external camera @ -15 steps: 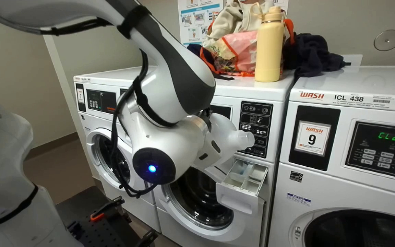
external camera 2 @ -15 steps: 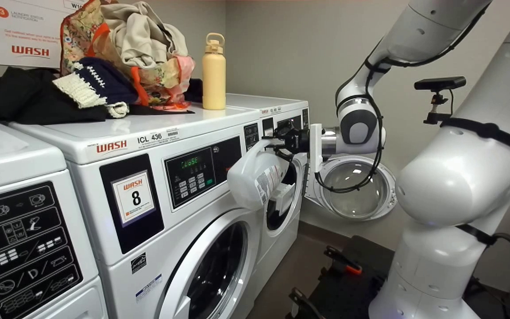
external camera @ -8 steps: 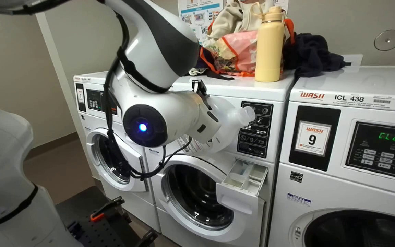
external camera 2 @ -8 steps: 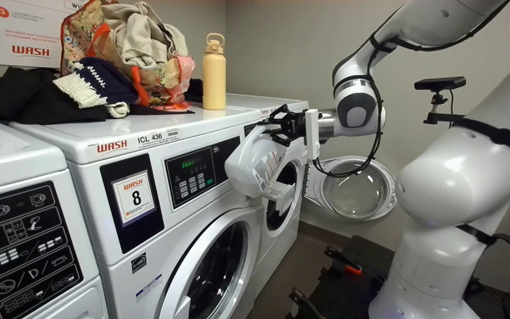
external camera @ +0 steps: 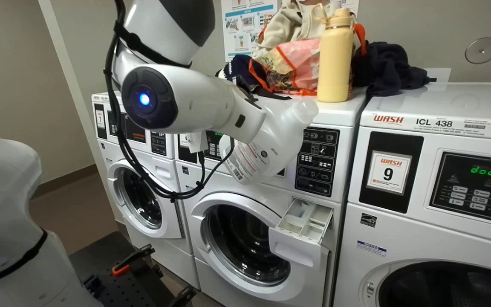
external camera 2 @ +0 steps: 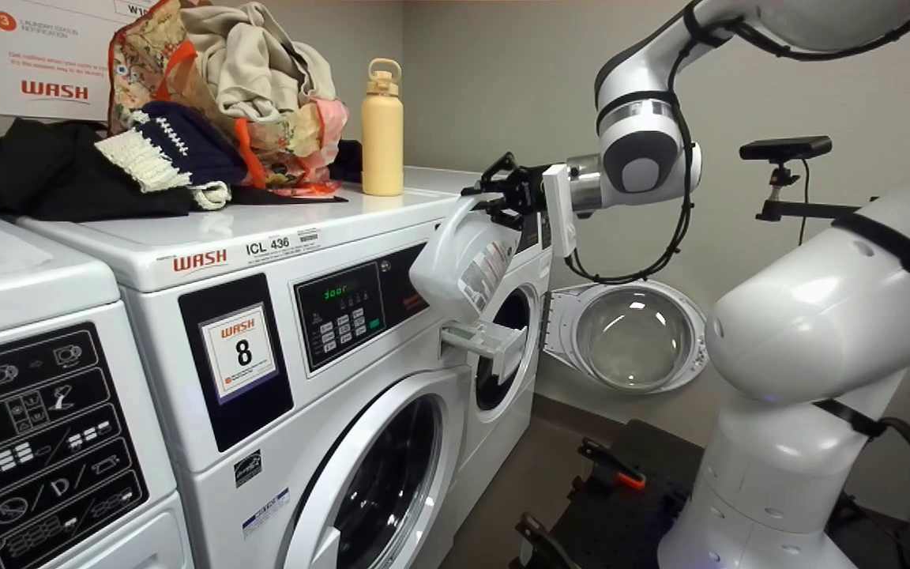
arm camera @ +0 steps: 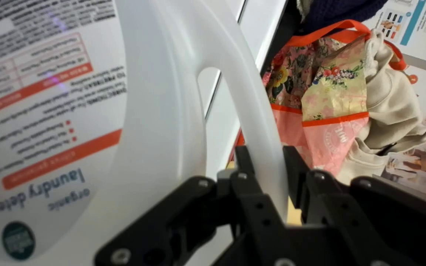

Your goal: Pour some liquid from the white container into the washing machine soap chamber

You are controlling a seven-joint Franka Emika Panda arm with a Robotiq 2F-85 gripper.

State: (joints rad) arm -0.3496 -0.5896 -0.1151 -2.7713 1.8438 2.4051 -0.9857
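The end effector (arm camera: 266, 168) is clamped on the handle (arm camera: 252, 99) of the white container (arm camera: 161, 122), its black fingers (arm camera: 243, 159) pressing the plastic from both sides in the wrist view. The container hangs just beneath the end effector, in front of the washing machine (external camera 2: 360, 375), and it is tilted — in an exterior view its neck (external camera: 305, 111) points up and away from the end effector, while the base, near the printed label (external camera: 252, 160), sits lowest. Whether the neck is capped I cannot tell. The soap chamber (external camera: 294, 246) juts from the machine's front, lower than the end effector and lower than the container, a gap between the two; its divided compartments face up. Below the end effector, too, is the machine's round door (external camera: 245, 243). Beyond the end effector, on the machine's top, stand a yellow bottle (external camera 2: 382, 150) and a floral bag (external camera 2: 297, 142) stuffed with beige cloth (external camera 2: 253, 71) — close together in both exterior views. To one side of the end effector is another washer (external camera: 411, 232), with a "9" sticker (external camera: 387, 172).
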